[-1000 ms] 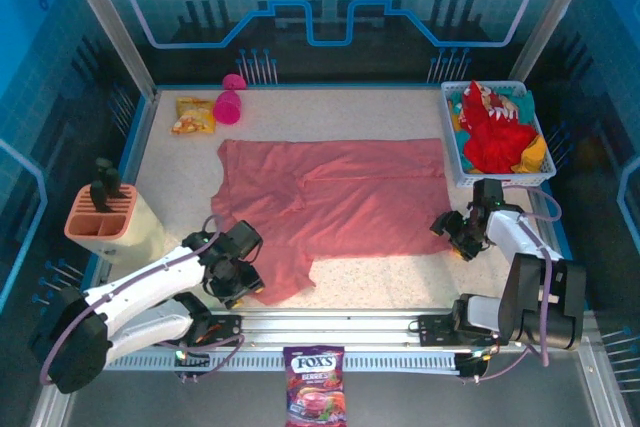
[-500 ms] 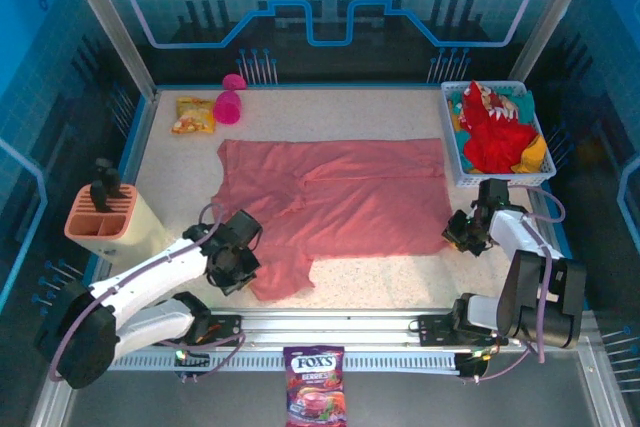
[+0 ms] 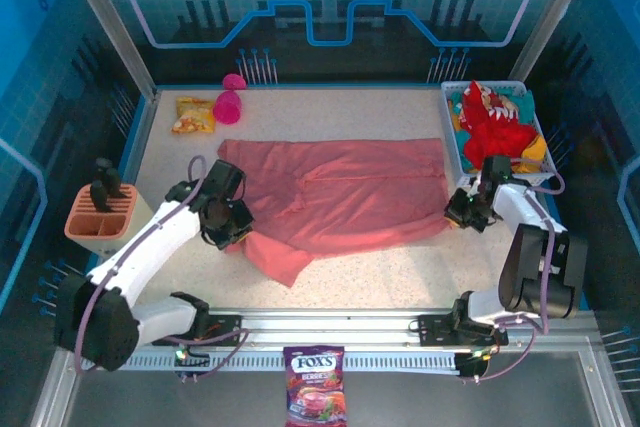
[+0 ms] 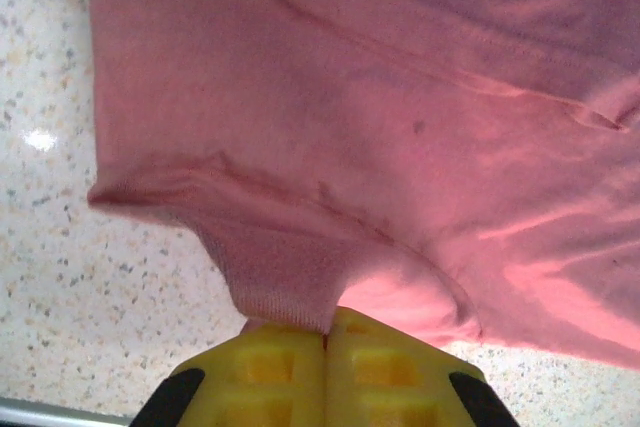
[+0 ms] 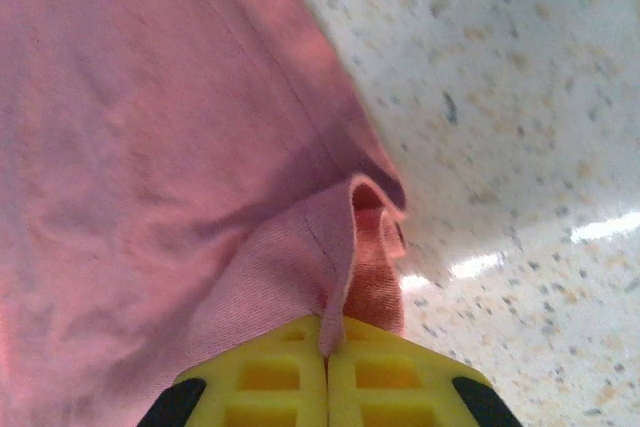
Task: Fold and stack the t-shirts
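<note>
A large salmon-pink t-shirt (image 3: 345, 195) lies spread across the middle of the table, its near edge lifted and bunched. My left gripper (image 3: 232, 230) is shut on the shirt's left near edge; the left wrist view shows the ribbed hem (image 4: 285, 287) pinched between the yellow fingers (image 4: 270, 372). My right gripper (image 3: 460, 215) is shut on the shirt's right near corner, and in the right wrist view a fold of cloth (image 5: 345, 257) is clamped between its fingers (image 5: 385, 377). A bright red t-shirt (image 3: 495, 132) with white print sits crumpled in the basket.
A white basket (image 3: 450, 152) of clothes stands at the far right. A magenta goblet (image 3: 228, 102) and an orange-yellow snack packet (image 3: 193, 115) lie at the far left. A peach knife block (image 3: 105, 215) stands at the left edge. A candy bag (image 3: 315, 397) lies in front of the rail.
Both grippers have moved away from the near edge, carrying the shirt's near hem towards the far side. The left gripper travelled farthest, and the shirt's near left part now folds over.
</note>
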`<state>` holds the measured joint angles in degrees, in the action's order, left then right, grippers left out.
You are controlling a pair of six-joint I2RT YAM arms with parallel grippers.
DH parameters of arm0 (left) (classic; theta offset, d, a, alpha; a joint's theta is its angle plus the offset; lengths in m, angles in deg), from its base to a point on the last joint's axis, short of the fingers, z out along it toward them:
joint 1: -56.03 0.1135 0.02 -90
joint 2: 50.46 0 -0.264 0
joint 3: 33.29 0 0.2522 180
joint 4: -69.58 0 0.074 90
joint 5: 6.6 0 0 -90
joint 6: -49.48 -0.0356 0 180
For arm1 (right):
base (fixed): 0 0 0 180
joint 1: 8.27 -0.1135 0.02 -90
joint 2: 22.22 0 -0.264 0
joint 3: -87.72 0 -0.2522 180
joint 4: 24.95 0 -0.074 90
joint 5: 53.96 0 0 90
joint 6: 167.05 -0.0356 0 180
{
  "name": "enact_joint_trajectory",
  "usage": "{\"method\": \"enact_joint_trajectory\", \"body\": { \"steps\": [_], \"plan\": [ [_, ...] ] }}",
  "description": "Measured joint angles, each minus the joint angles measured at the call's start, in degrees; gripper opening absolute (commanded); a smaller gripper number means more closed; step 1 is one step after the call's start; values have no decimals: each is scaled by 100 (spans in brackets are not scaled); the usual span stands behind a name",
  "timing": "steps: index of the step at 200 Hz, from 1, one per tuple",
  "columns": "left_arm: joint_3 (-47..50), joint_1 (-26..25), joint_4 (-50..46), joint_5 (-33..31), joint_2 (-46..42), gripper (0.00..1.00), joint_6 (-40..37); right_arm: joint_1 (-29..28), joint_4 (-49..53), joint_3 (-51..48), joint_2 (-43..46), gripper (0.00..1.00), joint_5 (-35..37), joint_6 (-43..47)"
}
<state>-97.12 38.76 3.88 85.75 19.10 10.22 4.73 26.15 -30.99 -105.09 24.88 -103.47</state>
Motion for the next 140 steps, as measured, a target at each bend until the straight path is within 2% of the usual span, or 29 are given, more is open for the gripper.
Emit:
{"method": "enact_joint_trajectory", "body": {
  "steps": [12,28,37,49,56,73,85,111,118,140],
  "plan": [
    [-168,105,61,11,376,0,-197,-68,31,256,-184,23,24,48],
    [-417,221,210,48,898,6,-442,-114,-15,509,-365,37,46,70],
    [-553,280,310,48,1187,11,-573,-136,-57,573,-413,57,61,50],
    [-723,350,437,59,1504,25,-734,-170,-101,586,-433,88,72,74],
    [-815,391,498,94,1668,30,-817,-186,-94,584,-431,100,74,79],
    [-942,459,623,146,1867,47,-909,-221,-111,553,-389,100,74,90],
    [-970,485,623,175,1851,53,-1019,-223,-146,431,-243,100,76,74],
    [-981,522,516,199,1646,55,-1211,-223,-131,-70,315,100,81,7],
    [-977,535,466,201,1537,55,-1237,-223,-129,-212,463,93,114,-17],
    [-817,573,380,229,1021,54,-1322,-205,-120,-636,776,80,243,-149]
  ]
}}
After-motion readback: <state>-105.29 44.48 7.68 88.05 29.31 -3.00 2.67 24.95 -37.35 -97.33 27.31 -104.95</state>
